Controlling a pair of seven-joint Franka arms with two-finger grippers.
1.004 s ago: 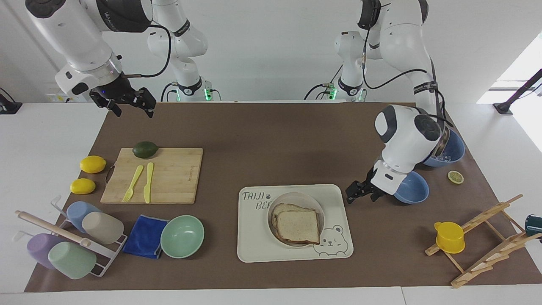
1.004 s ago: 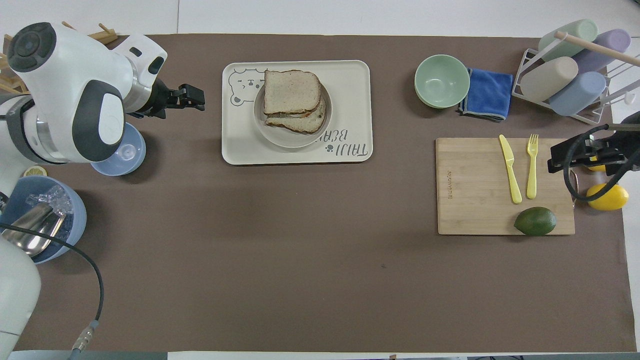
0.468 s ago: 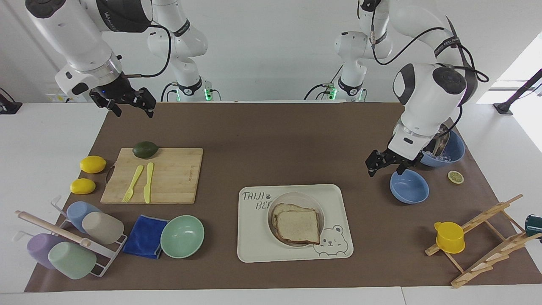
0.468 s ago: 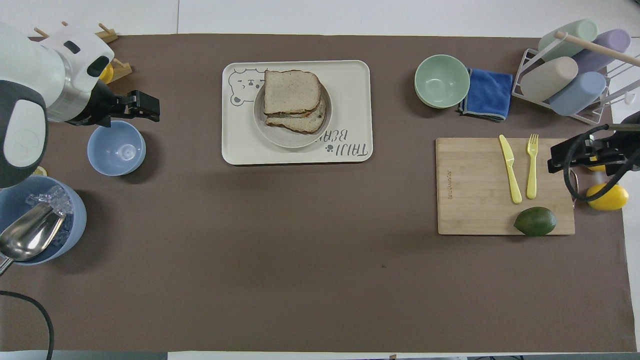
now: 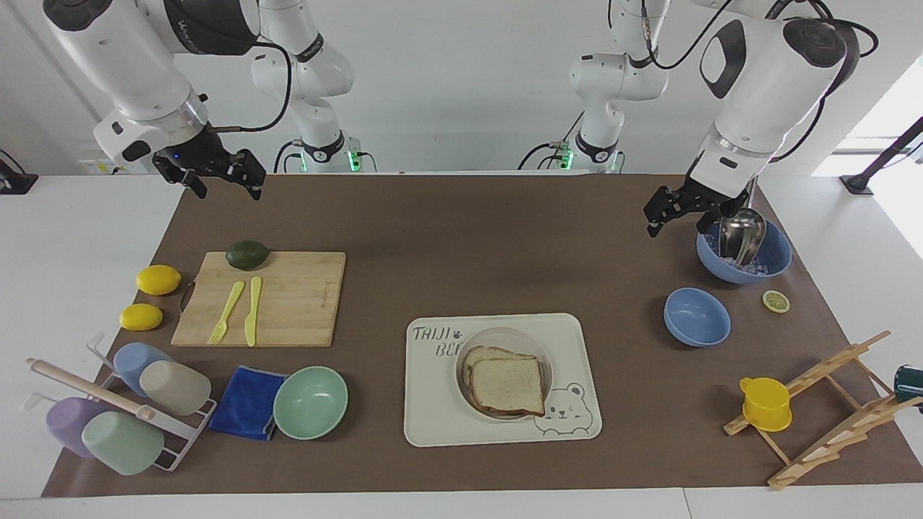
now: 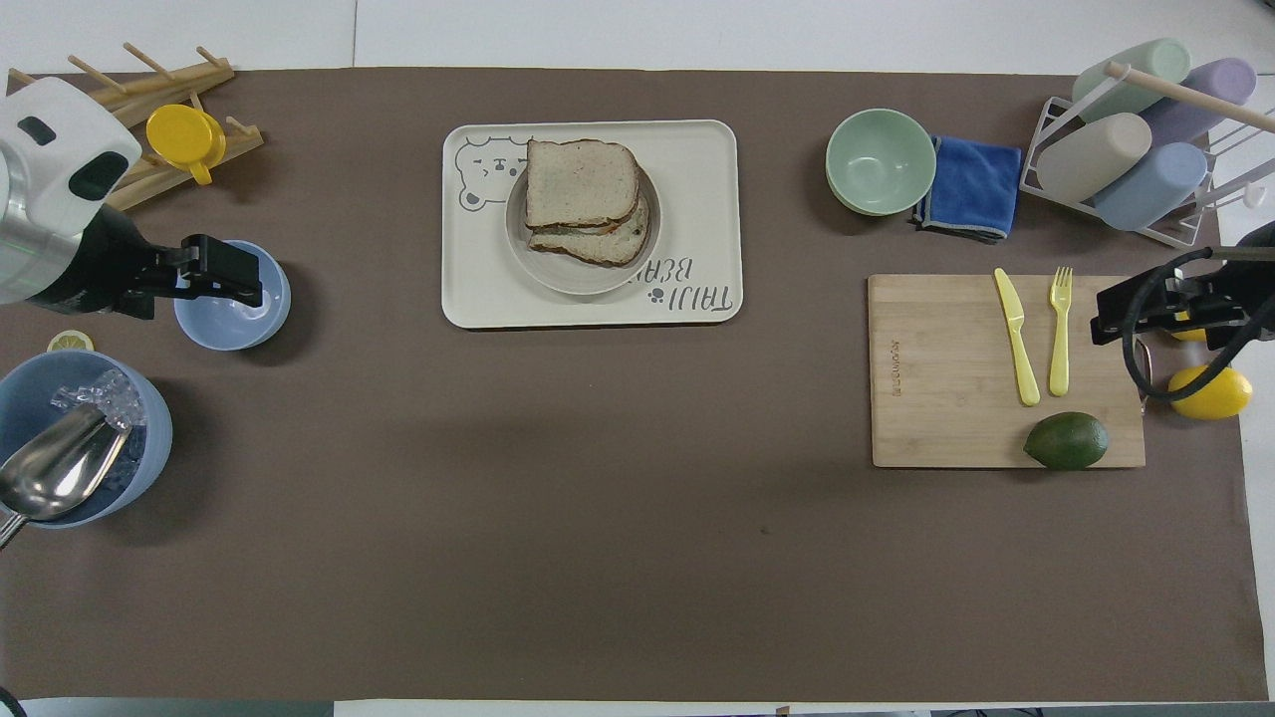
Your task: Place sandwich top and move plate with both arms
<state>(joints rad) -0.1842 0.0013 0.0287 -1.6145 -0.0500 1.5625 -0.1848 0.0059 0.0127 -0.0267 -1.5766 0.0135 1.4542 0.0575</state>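
The sandwich top (image 5: 508, 386) lies flat on a lower slice on the plate (image 5: 505, 336), which sits in the bear-printed tray (image 5: 433, 411). It also shows in the overhead view (image 6: 581, 179), with the plate (image 6: 598, 284) and the tray (image 6: 697, 199). My left gripper (image 5: 674, 223) hangs open and empty, high over the small blue bowl (image 6: 231, 319), well apart from the tray; it also shows in the overhead view (image 6: 239, 284). My right gripper (image 5: 227, 191) waits open and empty, raised at the right arm's end of the table, and shows in the overhead view (image 6: 1108, 324).
A blue bowl with ice and a scoop (image 5: 743, 252), a lemon slice (image 5: 776, 300) and a wooden rack with a yellow cup (image 5: 764, 404) stand at the left arm's end. A cutting board (image 5: 288, 303), a mint bowl (image 5: 310, 401), a blue cloth and a cup rack are at the right arm's end.
My left gripper has risen and drawn back from beside the tray toward the ice bowl, uncovering the small blue bowl in the facing view. The sandwich, the plate and my right arm have not moved.
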